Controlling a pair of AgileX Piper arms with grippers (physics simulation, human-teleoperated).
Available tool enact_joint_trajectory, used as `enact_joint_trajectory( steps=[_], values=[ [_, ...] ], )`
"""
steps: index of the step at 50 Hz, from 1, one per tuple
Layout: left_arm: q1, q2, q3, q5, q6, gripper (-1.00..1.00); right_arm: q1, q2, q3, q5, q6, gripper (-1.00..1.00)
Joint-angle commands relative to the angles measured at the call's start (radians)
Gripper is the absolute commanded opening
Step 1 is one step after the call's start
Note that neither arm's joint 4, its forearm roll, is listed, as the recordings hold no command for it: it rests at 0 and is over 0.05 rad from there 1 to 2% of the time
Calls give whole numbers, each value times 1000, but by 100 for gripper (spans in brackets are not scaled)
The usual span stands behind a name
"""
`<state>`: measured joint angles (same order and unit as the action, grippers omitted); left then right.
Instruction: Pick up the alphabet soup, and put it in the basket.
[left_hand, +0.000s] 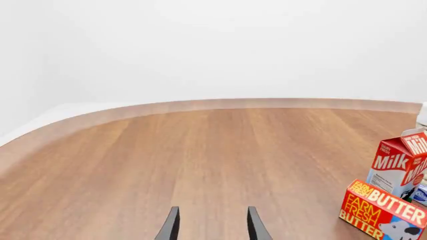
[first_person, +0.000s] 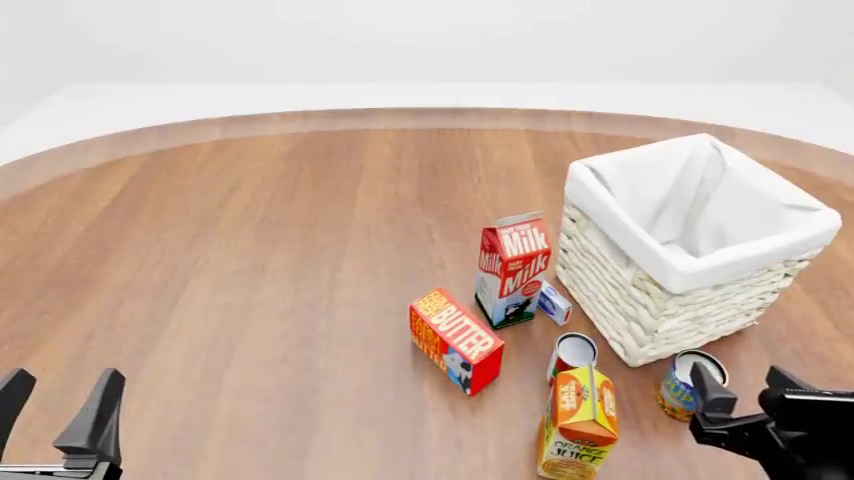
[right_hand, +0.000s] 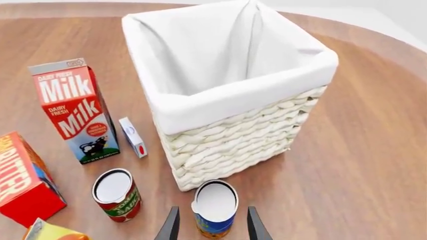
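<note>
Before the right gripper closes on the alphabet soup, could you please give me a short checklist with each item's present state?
1. right gripper open: ok.
2. alphabet soup upright, lined up with the gap between the fingers: ok.
3. Fingers low enough around the can: not yet; the tips are still short of it.
4. red-and-white can apart from the soup and outside the fingers: ok.
5. basket upright, nothing visible inside: ok, though it stands very near the soup.
6. left gripper open, far from the objects: ok.

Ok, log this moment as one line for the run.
right gripper: open, short of alphabet soup | soup: upright beside basket | left gripper: open, idle | stage: pre-grasp
</note>
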<state>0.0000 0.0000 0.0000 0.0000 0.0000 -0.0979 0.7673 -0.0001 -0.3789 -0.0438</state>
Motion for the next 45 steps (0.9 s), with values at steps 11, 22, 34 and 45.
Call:
enact_joint_trajectory(
  steps=[11, 22, 34, 45],
  values=[
    [0, 0, 0, 0, 0, 100, -5, 88, 0, -53, 3, 100],
    [0, 0, 0, 0, 0, 100, -5, 175, 0, -123, 6, 100],
    [0, 0, 0, 0, 0, 100, -8, 329, 0, -262, 4, 100],
    [0, 0, 0, 0, 0, 100, -11, 375, 0, -300, 8, 100]
  ],
)
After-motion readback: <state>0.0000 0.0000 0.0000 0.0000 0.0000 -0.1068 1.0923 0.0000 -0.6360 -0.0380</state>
